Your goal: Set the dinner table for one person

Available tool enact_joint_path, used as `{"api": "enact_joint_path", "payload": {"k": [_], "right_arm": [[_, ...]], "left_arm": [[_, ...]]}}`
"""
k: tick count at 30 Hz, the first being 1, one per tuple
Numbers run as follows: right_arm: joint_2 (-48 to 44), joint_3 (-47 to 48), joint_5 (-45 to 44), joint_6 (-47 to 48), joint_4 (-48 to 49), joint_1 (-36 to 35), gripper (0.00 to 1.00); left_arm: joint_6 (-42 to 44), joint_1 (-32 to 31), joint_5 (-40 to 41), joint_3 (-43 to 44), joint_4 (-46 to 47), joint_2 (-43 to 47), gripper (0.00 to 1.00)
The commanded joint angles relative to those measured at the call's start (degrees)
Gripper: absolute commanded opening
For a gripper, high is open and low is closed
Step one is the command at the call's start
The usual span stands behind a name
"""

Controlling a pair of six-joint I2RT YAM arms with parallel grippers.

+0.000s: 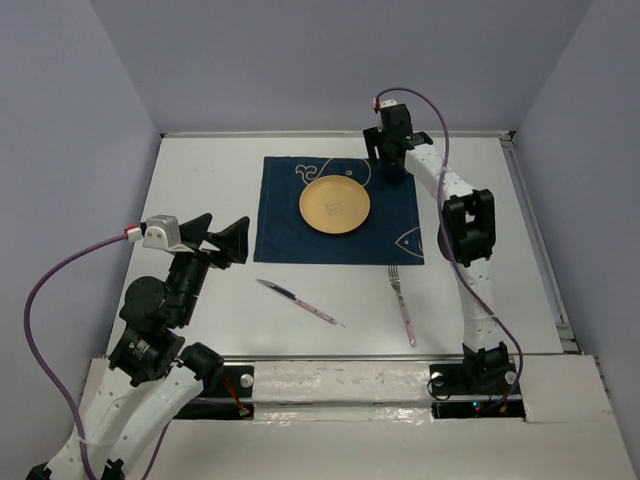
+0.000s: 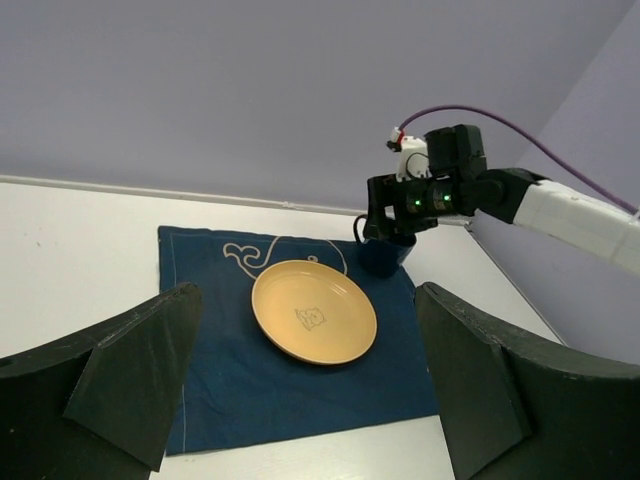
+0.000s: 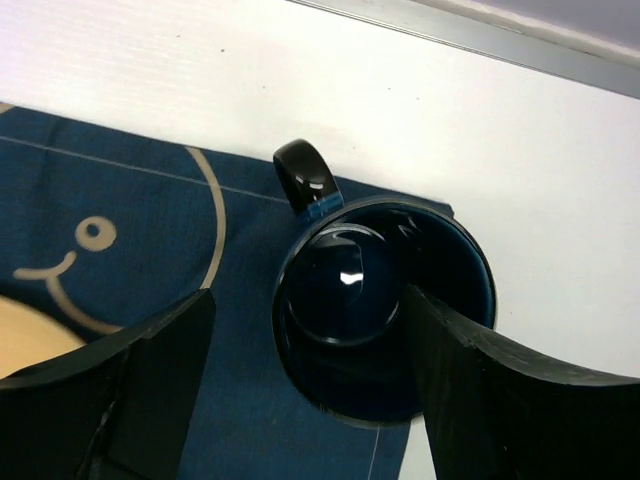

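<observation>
Top view: the worktop (image 1: 200, 180) (the table being set) lies under everything; the left claw (image 1: 218, 238) is held spread near its left edge.
Left wrist: no writing can be read on the plate (image 2: 314, 310).
Right wrist: the right claw (image 3: 305, 300) is spread over the mug (image 3: 345, 290), which could be tipped if its rim were caught.

Left tool (image 1: 218, 236) and right tool (image 1: 390, 160) both gape.
</observation>
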State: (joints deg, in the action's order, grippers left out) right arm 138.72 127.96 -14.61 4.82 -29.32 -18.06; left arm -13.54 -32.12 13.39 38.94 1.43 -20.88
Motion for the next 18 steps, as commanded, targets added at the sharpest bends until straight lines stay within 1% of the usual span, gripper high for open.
{"api": "enact_joint_path", "payload": {"k": [1, 2, 3, 4, 5, 6, 8, 9, 11, 12, 14, 15, 18], "right_arm": [[-12.68, -3.93, 4.23, -4.55, 2.51, 0.22, 0.82], [-17.64, -9.08, 6.24, -7.78, 3.38, -0.47, 0.82], [-20.47, -12.7, 7.13, -9.55, 4.44, -0.48, 0.82], [-26.94, -17.17, 9.23, -12.78, 5.93, -2.13, 0.82], [-30.49, -22.18, 10.21, -14.38, 10.38, -3.11, 0.82], [-34.0, -33.1, 12.39, -17.36, 12.95, -6.08, 0.81], [-40.34, -43.45, 13.55, -19.23, 18.22, -10.21, 0.78], [-45.06, -51.42, 13.38, -19.76, 21.81, -12.76, 0.74], [-47.65, -56.83, 13.03, -20.99, 23.43, -17.86, 0.69], [-48.79, -58.77, 12.42, -20.73, 23.43, -23.28, 0.67], [-48.98, -63.08, 9.7, -20.55, 23.08, -28.49, 0.64], [-48.54, -64.14, 9.86, -20.55, 22.91, -32.95, 0.63], [-47.05, -66.34, 6.71, -19.5, 20.36, -38.87, 0.63]], "left_arm": [[0.97, 0.65, 0.41, 0.17, 2.0, -0.39, 0.99], [0.89, 0.91, 0.32, 0.17, 2.0, -0.3, 0.99], [0.8, 0.92, 0.32, 0.17, 2.0, -0.3, 0.99], [0.88, 1.0, 0.32, 0.17, 2.0, -0.21, 0.99], [0.8, 1.27, 0.32, 0.17, 2.0, 0.14, 0.99], [0.71, 1.27, 0.32, 0.17, 1.91, 0.23, 0.99], [0.71, 1.36, 0.32, 0.17, 2.08, 0.41, 0.99], [0.71, 1.36, 0.41, 0.09, 2.08, 0.49, 0.99], [0.71, 1.44, 0.32, 0.09, 2.08, 0.49, 0.99], [0.62, 1.44, 0.32, 0.09, 2.08, 0.41, 0.99], [0.62, 1.36, -0.03, 0.09, 2.17, 0.49, 0.99], [0.53, 1.44, -0.11, 0.09, 2.17, 0.49, 0.99], [0.53, 1.44, 0.15, 0.0, 2.17, 0.84, 0.99]]}}
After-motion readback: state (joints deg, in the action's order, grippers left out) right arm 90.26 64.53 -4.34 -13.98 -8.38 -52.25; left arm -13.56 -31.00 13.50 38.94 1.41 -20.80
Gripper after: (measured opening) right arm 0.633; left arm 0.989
